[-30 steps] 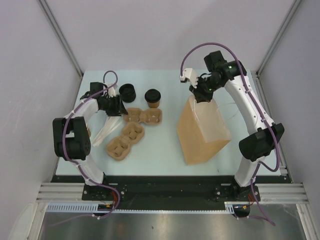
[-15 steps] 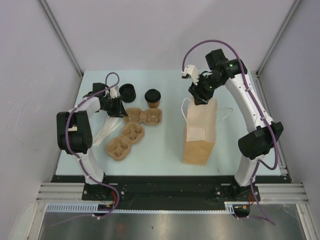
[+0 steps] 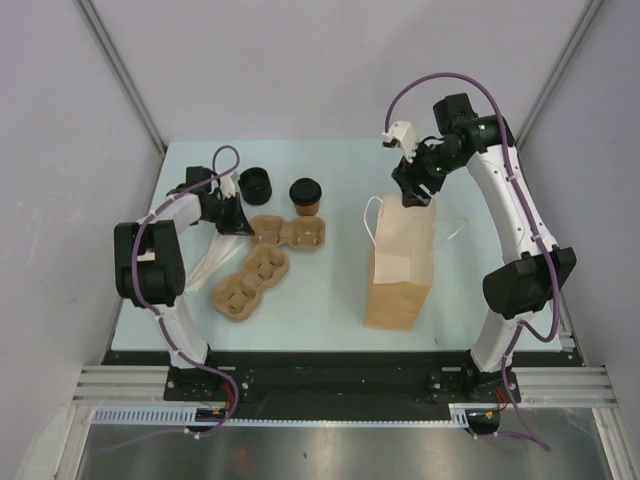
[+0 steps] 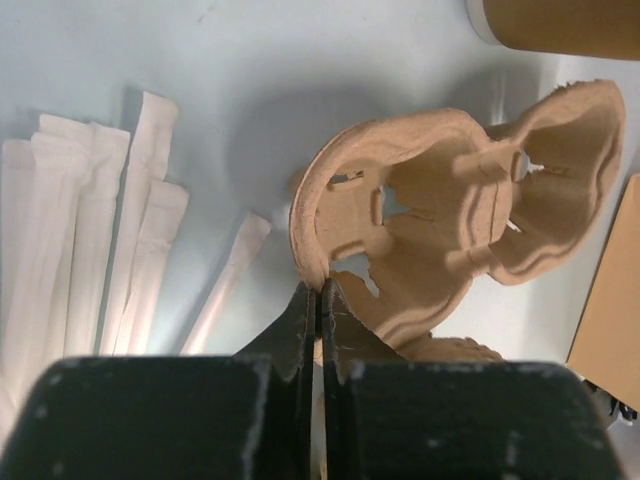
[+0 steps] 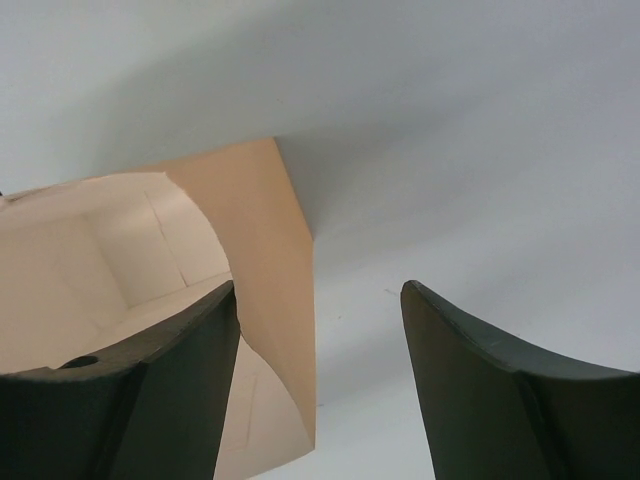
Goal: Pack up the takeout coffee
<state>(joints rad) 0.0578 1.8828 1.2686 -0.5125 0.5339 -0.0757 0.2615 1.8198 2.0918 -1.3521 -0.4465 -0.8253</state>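
Left tool (image 4: 320, 292) clenched on carrier (image 4: 440, 260) rim, right tool (image 5: 318, 295) released over bag (image 3: 400, 270); thin pinch may slip or tear, unsupported bag may tip.

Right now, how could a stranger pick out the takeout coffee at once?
Find the standing brown paper bag on the table's right half. Left of it, behind the farther pulp cup carrier, sit two round things. The takeout coffee is nearer the bag, a brown paper cup under a black lid; the stack of lids is all black.

Paper bag (image 3: 402, 262) mouth open upward; lid stack (image 3: 256, 184), carrier (image 3: 290, 232) hem coffee cup (image 3: 306, 196)
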